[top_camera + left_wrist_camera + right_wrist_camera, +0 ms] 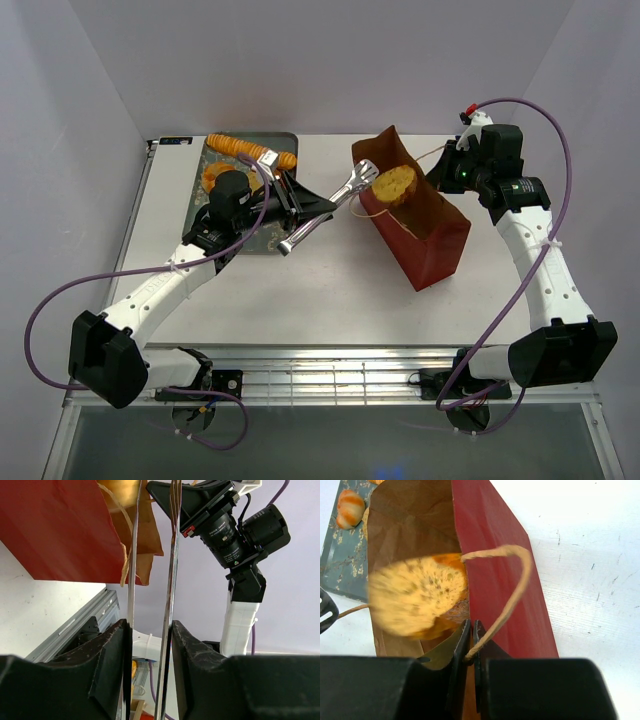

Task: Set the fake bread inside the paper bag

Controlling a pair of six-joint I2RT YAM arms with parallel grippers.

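Note:
A round slice of fake bread (393, 184) hangs blurred in the mouth of the red paper bag (430, 235), just beyond the spread tips of the metal tongs (320, 215). My left gripper (300, 200) is opening around the tongs' two arms (172, 580), which sit between the pads. My right gripper (472, 627) is shut on the bag's near rim beside the string handle (515, 590), holding the mouth open. The bread slice (415, 597) fills the brown opening in the right wrist view. A long ridged loaf (250, 148) and a bun (349, 507) lie on the tray.
The grey floral tray (285, 143) sits at the back left, partly under my left arm. The bag's red wall (60, 530) fills the upper left of the left wrist view, with the right wrist camera (235, 535) behind it.

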